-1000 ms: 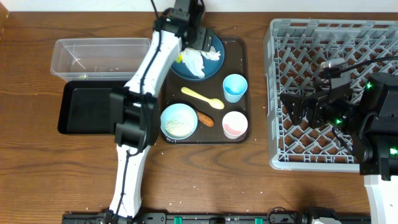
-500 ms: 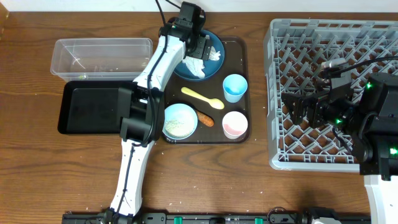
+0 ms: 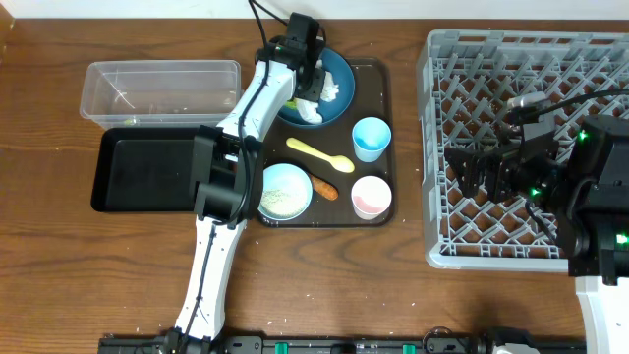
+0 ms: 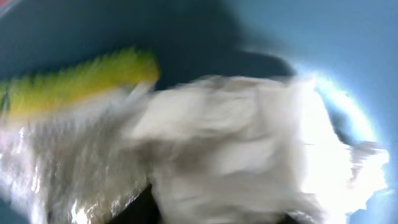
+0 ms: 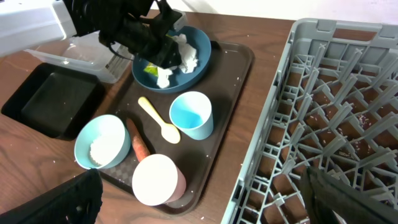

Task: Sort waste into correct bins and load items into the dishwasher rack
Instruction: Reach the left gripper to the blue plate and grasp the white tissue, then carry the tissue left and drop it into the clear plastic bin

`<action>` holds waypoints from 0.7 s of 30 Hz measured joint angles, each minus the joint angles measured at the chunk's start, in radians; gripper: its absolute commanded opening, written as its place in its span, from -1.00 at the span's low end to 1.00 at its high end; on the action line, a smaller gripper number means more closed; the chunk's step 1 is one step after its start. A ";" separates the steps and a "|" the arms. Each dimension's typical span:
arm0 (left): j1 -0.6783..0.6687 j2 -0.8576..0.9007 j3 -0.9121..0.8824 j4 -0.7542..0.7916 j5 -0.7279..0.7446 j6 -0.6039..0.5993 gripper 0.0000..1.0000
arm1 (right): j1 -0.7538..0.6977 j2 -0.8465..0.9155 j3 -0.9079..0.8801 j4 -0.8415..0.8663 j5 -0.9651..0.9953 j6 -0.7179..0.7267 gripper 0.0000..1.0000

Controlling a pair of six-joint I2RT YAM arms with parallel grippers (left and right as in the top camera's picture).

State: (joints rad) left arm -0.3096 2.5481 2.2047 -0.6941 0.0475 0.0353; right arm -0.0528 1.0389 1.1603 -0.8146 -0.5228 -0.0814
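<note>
**Arms.** The left arm reaches far across the table, and its left gripper (image 3: 313, 81) is set down on the dark blue plate (image 3: 342, 65) at the back of the brown serving tray (image 3: 379, 98). The left wrist view is blurred and filled by crumpled white paper (image 4: 236, 143) and the yellow-green wrapper (image 4: 74, 81). The fingertips are partly hidden there, so whether the jaws have closed on the paper cannot be told. The right gripper (image 3: 464, 169) hangs over the grey dishwasher rack (image 3: 425, 147), fingers spread wide and holding nothing.

**Containers.** The plate holds the paper and wrapper. Also on the serving tray are a pale blue cup (image 3: 371, 138), a pink cup (image 3: 371, 197), a pale bowl (image 5: 87, 134) with white rice (image 5: 99, 151) in it, a yellow spoon (image 3: 319, 154) and, beside the bowl, an orange-brown food piece (image 3: 326, 187). The clear tub (image 3: 162, 65) appears to hold only a few small specks. The black tray (image 3: 128, 172) lies just in front of it.
</note>
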 measured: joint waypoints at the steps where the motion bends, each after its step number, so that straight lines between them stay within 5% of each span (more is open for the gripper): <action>1: 0.000 0.000 0.000 -0.001 -0.002 0.002 -0.81 | 0.000 0.000 0.000 0.000 0.000 0.000 0.98; 12: 0.001 -0.065 -0.008 -0.066 -0.002 -0.045 -0.88 | 0.000 0.000 0.000 -0.003 0.000 0.000 0.99; 21: 0.002 -0.372 -0.007 -0.124 -0.002 -0.104 -0.88 | 0.000 0.000 0.000 -0.004 0.000 0.000 0.99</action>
State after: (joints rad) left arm -0.3073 2.1761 2.1975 -0.8177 0.0452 -0.0685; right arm -0.0528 1.0389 1.1606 -0.8185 -0.5224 -0.0814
